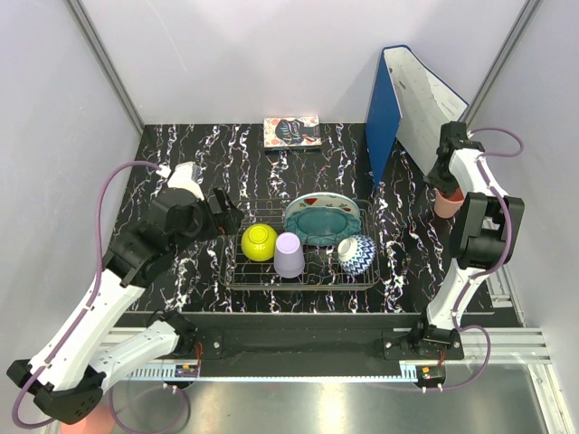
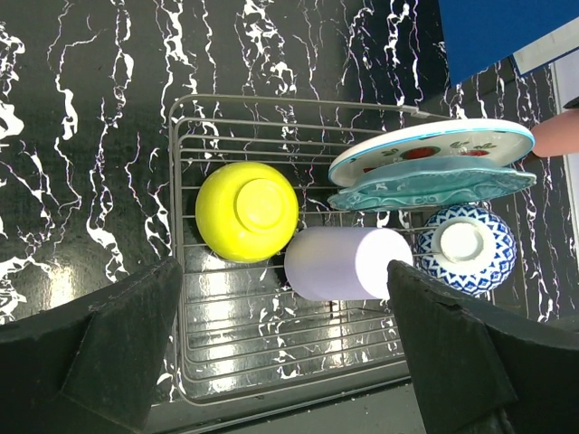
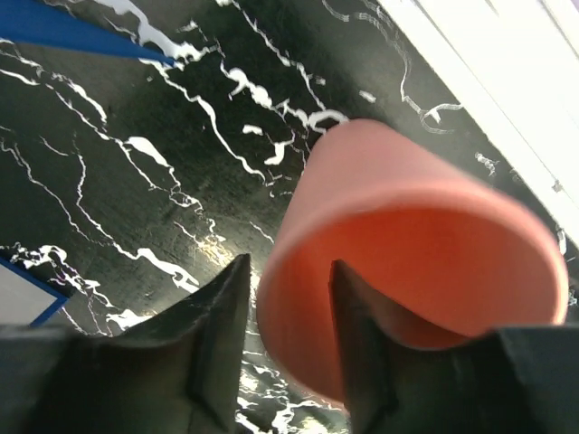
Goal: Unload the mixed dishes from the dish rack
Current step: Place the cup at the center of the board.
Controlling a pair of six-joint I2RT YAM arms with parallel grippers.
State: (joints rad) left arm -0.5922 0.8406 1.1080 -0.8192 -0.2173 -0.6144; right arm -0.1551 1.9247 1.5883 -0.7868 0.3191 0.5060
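Observation:
The grey wire dish rack [image 1: 237, 277] holds a yellow-green bowl [image 1: 259, 242] upside down, a lilac cup [image 1: 289, 256] upside down, a blue-white patterned bowl [image 1: 357, 254], a teal scalloped plate [image 1: 317, 224] and a white plate with red marks [image 1: 318, 200] leaning behind it. My left gripper [image 1: 226, 212] hangs wide open and empty over the rack's left part [image 2: 282, 271], with the lilac cup [image 2: 344, 262] and the bowl [image 2: 246, 211] below it. My right gripper [image 1: 445, 185] straddles the wall of the pink cup [image 3: 407, 235], one finger inside, a thin gap beside the outer finger [image 3: 222, 316].
A blue binder [image 1: 384, 113] stands open at the back right, close to the right arm. A patterned book [image 1: 291, 132] lies at the back centre. The table's right edge and a white rail [image 3: 507, 72] run just beyond the pink cup. Grey walls close in both sides.

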